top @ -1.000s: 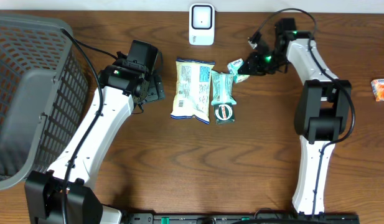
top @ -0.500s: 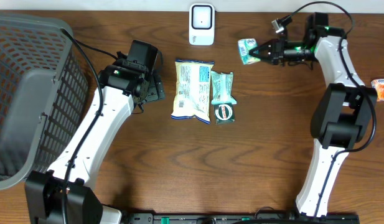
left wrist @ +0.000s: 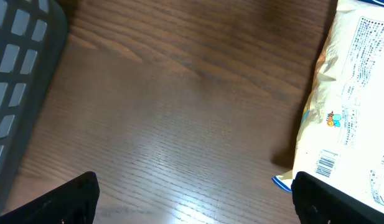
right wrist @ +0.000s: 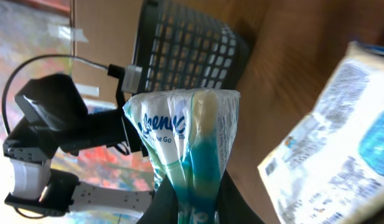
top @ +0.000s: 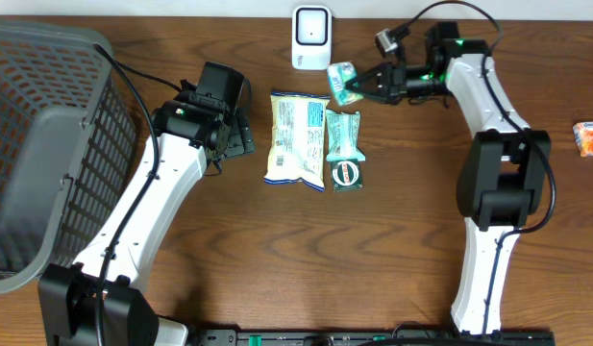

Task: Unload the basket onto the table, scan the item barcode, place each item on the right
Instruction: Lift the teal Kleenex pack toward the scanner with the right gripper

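My right gripper (top: 359, 88) is shut on a small green-and-white tissue packet (top: 341, 81) and holds it in the air just right of the white barcode scanner (top: 312, 38) at the table's back edge. In the right wrist view the packet (right wrist: 182, 137) stands up from between the dark fingers (right wrist: 170, 205). A pale snack bag (top: 297, 139) and a green packet (top: 343, 147) lie flat mid-table. To the left of the snack bag my left gripper (top: 240, 135) hangs open, holding nothing. The left wrist view shows the bag (left wrist: 356, 106), with its barcode, beside the right finger (left wrist: 341, 199).
A large grey mesh basket (top: 46, 144) fills the left side, and its wall shows at the left wrist view's edge (left wrist: 17, 68). A small orange packet (top: 588, 137) lies at the far right edge. Bare wood lies between the left gripper's fingers.
My right gripper lifted the tissue packet from beside the green packet, swung it right, then brought it back left next to the scanner. The left arm has not moved.
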`<state>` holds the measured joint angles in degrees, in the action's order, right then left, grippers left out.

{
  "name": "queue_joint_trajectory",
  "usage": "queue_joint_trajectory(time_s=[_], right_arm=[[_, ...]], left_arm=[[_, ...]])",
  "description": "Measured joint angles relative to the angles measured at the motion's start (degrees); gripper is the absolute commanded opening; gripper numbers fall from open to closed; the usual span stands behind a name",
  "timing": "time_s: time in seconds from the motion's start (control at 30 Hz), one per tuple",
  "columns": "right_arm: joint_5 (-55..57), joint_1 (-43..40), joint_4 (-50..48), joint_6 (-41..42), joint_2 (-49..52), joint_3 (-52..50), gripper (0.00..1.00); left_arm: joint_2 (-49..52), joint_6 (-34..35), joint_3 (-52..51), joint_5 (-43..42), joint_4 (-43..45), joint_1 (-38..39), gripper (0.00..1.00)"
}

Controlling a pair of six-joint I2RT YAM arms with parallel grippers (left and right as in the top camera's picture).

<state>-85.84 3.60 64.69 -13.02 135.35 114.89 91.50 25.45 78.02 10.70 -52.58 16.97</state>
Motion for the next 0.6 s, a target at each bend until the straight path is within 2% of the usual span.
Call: queue_joint_trajectory(time_s=[0.6], right_arm=[[-1.57, 5.77, 3.72, -4.17, 0.02, 0.00, 0.01]], left_arm=[[-0.02, 0.00, 0.00, 0.00, 0.00, 0.00, 0.98]])
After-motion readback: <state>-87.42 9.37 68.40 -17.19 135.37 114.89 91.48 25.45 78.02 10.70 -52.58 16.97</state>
